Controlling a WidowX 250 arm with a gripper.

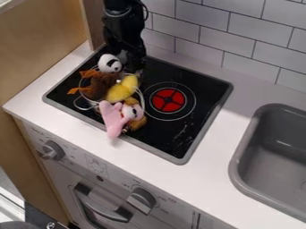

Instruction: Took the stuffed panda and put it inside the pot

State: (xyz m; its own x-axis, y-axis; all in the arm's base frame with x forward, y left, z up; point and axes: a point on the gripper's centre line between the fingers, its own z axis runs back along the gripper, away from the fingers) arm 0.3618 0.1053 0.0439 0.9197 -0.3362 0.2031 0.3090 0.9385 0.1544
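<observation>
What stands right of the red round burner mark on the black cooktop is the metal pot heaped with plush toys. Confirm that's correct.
Wrong side: in the camera view, the pot stands left of the red burner mark. It is on the black cooktop, heaped with plush toys, as you say.

A pot sits on the white counter's black stovetop.

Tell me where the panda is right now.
In the camera view, the panda is at the upper left of the stovetop, just above the brown toy, beside the black arm.
</observation>
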